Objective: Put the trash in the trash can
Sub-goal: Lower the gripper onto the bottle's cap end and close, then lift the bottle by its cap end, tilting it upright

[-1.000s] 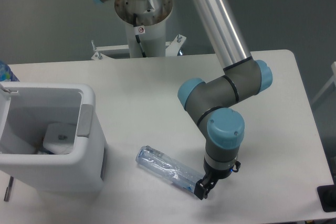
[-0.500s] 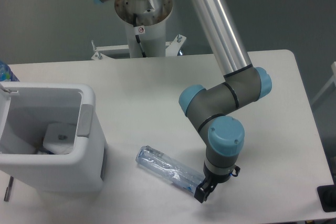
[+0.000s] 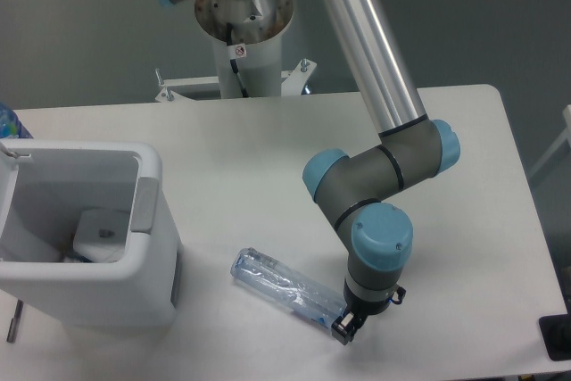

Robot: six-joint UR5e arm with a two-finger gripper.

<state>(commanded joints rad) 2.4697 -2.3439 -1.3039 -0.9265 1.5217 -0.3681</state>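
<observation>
A crushed clear plastic bottle (image 3: 284, 286) with a bluish label, one piece of the trash, lies on the white table, slanting down to the right. My gripper (image 3: 343, 327) points straight down at the bottle's lower right end, its dark fingers touching or just over that end. The wrist hides the gap between the fingers. The trash can (image 3: 147, 296), a white bin with a grey panel, stands at the left, about half a bottle's length from the bottle. A white piece (image 3: 98, 233) lies inside it, possibly the wrapper.
The robot's base column (image 3: 243, 20) rises at the table's back edge. A deeper-blue bottle (image 3: 7, 122) peeks in at the far left. A dark object (image 3: 555, 337) sits off the table's right front corner. A thin dark rod (image 3: 12, 320) lies left of the bin.
The wrist and gripper have sunk lower and shifted slightly left onto the bottle's right end. The bottle and bin have not moved.
</observation>
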